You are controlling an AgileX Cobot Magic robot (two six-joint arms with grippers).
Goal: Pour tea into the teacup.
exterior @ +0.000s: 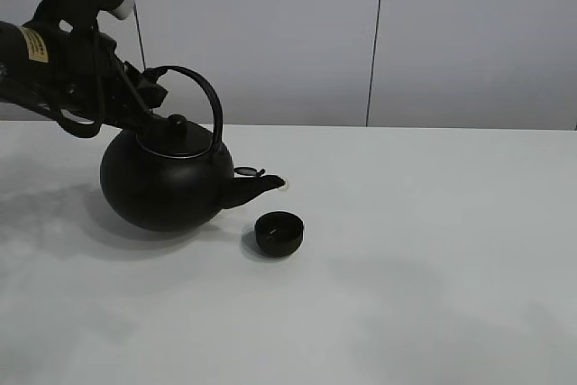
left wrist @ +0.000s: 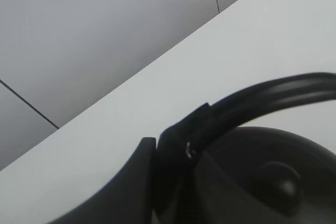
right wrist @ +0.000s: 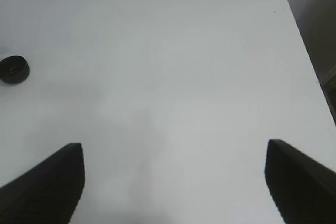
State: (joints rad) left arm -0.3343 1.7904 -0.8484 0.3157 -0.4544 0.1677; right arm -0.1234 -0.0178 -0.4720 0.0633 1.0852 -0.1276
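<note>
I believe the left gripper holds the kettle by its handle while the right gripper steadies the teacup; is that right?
Not quite: the left gripper does hold the kettle by its handle, but the right gripper is open over the table, apart from the teacup, as the right wrist view shows.

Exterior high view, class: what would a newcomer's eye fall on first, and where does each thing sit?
The big black kettle at left-centre of the white table stands out first, its arched handle clamped in the left gripper. Next comes the small black teacup, standing on the table under the tip of the spout as this view shows it, not touching the kettle.
</note>
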